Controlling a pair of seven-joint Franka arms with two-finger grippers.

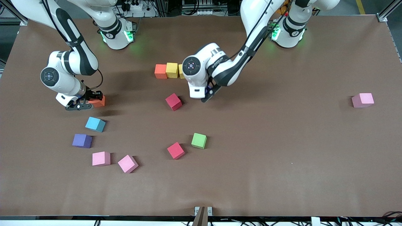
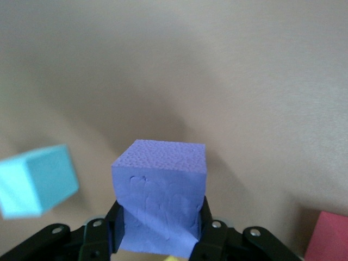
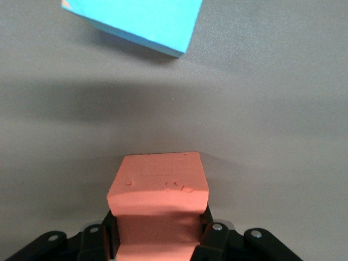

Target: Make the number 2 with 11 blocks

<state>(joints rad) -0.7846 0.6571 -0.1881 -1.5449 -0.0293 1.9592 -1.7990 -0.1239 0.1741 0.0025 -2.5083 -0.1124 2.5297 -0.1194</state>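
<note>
Gripping soft, light foam cubes by opposite flat faces: left tool (image 2: 157, 239) clamps the purple matte foam cube (image 2: 160, 190), right tool (image 3: 160, 239) clamps the orange matte foam cube (image 3: 159, 198) on the brown worktop (image 1: 267, 141); both dent visibly.

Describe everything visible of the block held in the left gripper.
The purple block is a small cube of matte, foam-like material with a finely pebbled top and shallow dents on the face turned to the wrist camera. The left gripper is shut on it, black fingers pressing two opposite sides low down, so most of the cube stands clear of them. It sits square in the grip. In the front view the arm hides it; the gripper is close to the row of orange and yellow blocks.
</note>
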